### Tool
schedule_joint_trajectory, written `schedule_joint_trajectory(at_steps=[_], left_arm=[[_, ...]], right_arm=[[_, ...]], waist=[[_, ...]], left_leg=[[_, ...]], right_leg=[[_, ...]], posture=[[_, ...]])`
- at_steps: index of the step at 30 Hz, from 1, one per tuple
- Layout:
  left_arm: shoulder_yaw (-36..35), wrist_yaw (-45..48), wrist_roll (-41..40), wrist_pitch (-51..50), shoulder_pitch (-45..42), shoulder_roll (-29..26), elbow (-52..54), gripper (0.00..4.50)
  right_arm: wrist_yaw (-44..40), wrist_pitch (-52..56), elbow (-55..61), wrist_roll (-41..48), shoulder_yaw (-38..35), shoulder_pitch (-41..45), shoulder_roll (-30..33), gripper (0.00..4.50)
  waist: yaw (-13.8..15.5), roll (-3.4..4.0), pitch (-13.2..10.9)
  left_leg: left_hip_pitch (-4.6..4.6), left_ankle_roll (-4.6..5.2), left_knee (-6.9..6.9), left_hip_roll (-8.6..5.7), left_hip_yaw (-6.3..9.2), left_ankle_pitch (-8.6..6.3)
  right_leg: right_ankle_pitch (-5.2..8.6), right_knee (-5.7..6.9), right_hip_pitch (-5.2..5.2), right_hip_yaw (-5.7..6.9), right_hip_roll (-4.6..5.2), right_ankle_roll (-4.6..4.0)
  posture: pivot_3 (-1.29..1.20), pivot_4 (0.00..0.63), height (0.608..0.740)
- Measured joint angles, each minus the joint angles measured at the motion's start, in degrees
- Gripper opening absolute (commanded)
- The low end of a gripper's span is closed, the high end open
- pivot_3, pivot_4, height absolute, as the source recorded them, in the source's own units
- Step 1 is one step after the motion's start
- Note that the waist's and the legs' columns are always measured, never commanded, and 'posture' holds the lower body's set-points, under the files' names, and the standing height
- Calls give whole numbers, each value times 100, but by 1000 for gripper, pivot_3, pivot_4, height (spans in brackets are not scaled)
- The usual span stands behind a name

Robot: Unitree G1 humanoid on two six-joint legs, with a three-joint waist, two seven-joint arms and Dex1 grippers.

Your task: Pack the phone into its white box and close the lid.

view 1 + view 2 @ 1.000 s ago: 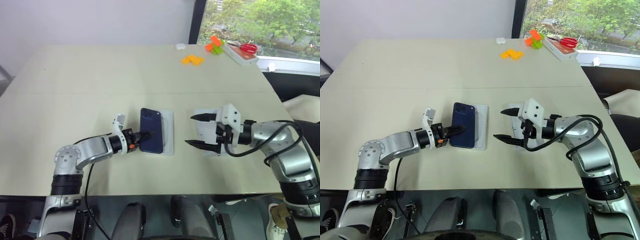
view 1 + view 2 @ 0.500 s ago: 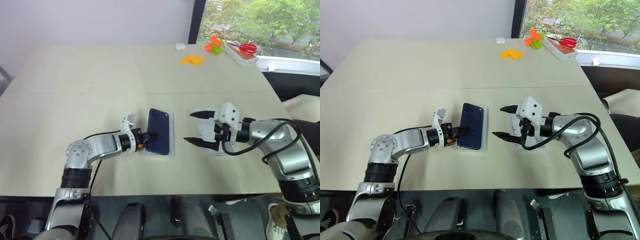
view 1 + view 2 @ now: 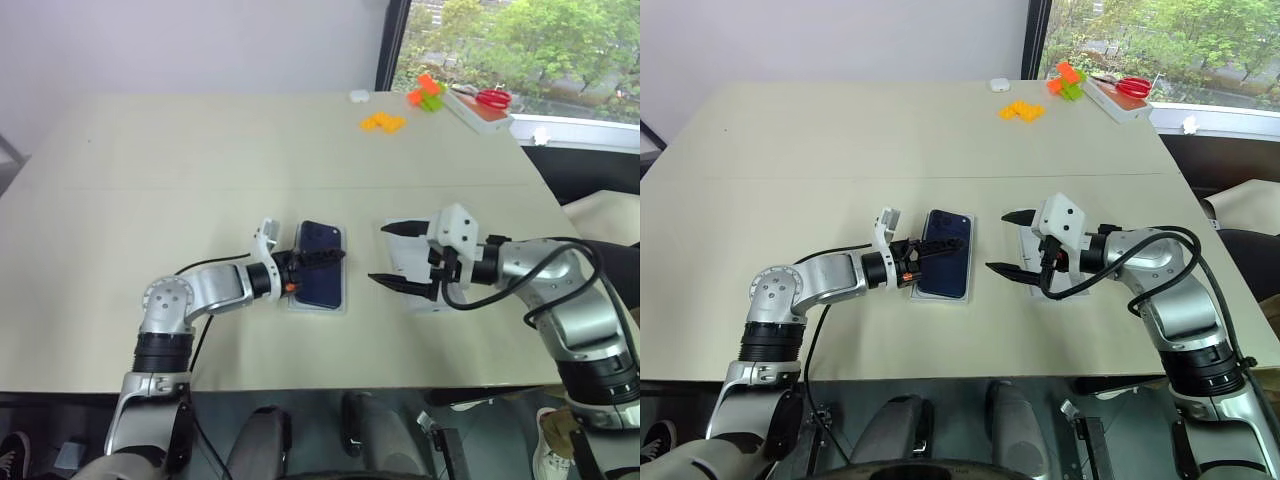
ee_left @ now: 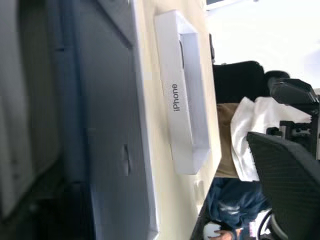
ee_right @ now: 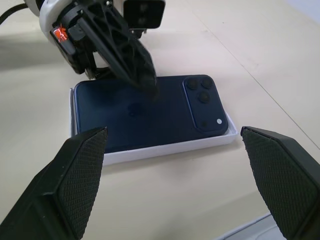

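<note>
table (image 3: 180, 160): wide beige top with a seam line running across it; everything below rests on it.
right arm (image 3: 560, 300): reaches in from the right, silver with black cables, wrist turned toward the middle of the table.
left arm (image 3: 195, 295): reaches in from the left, silver, wrist pointing at the phone.
right gripper (image 3: 397, 256): hovers above the lid, black fingers spread wide with nothing between them; in the right wrist view its two textured fingertips (image 5: 80, 175) frame the box from either side, well apart.
left gripper (image 3: 940, 250): over the phone's back, black fingers parted, not clamped on anything; in the right wrist view one finger (image 5: 131, 62) slants down and its tip meets the glossy back near the middle.
lid (image 4: 184, 117): lies flat just right of the box, open side up, partly under the right gripper; "iphone" is printed on its side wall.
white box (image 5: 167, 146): shallow tray between the two grippers, long side running away from the robot.
phone (image 5: 150, 112): dark navy, lies back-up inside the white box, its rim showing on the sides in view, camera cluster at the far left corner as the head views show it.
far corner, right: small orange pieces (image 3: 385, 121), orange and green blocks (image 3: 428, 93), red scissors (image 3: 490, 96) on a flat white case (image 3: 480, 113), and a small white object (image 3: 359, 95), all well apart from the box.
</note>
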State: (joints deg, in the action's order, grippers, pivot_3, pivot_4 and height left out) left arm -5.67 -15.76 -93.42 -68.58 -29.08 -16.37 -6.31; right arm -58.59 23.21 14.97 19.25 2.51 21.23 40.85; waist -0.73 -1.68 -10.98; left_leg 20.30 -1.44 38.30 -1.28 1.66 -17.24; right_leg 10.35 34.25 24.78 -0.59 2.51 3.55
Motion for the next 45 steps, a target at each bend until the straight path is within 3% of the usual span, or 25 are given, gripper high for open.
schedule_joint_trajectory(at_steps=[8, 21, 30, 34, 38, 44, 45], left_arm=[[74, -579, -612, -204, -115, -388, 156, 4443], [455, -678, -1535, -184, -106, -1695, 689, 4443], [499, -373, -1561, -77, -129, -2178, 900, 4443], [483, 228, -659, 134, -131, -2130, 1125, 4443], [401, 692, 71, 554, -82, -1806, 1104, 3159], [234, 1203, 770, 909, -20, -1344, 956, 138], [225, 1254, 868, 922, -7, -1324, 956, 62]], right_arm=[[10, -114, -161, -51, 118, 123, -30, 4500], [-9, -169, -238, -59, 158, 147, -50, 4500], [-28, -167, -297, -56, 176, 232, -101, 4500], [105, 11, -303, 38, 172, 404, -353, 4500], [461, 202, -300, 60, 179, 445, -728, 3171], [875, 228, -293, -87, 418, 394, -1060, 85], [902, 228, -292, -103, 423, 377, -1065, 36]], waist=[[14, 0, 0], [9, 1, -1], [13, 1, -2], [5, 2, -2], [10, 2, -3], [9, 2, -3], [9, 2, -3]], left_leg=[[8, 5, -2, 4, 3, -3], [9, 5, -4, 4, 3, -3], [10, 5, -5, 4, 2, -4], [9, 5, -5, 1, 0, -4], [11, 5, -6, 2, 2, -4], [17, 12, -7, 2, 0, -8], [17, 14, -7, 2, 0, -9]], right_leg=[[-19, -4, 6, 0, 9, 3], [-8, -5, 6, 1, 8, -13], [-5, -9, 6, 1, 9, -12], [-4, -9, 6, 1, 7, -14], [-4, -11, 6, 2, 6, -14], [-3, -13, 10, 2, 9, -11], [-3, -13, 10, 2, 9, -10]], posture=[[0, 150, 740], [0, 150, 740], [0, 150, 740], [0, 150, 740], [0, 150, 740], [0, 150, 740], [0, 150, 740]])
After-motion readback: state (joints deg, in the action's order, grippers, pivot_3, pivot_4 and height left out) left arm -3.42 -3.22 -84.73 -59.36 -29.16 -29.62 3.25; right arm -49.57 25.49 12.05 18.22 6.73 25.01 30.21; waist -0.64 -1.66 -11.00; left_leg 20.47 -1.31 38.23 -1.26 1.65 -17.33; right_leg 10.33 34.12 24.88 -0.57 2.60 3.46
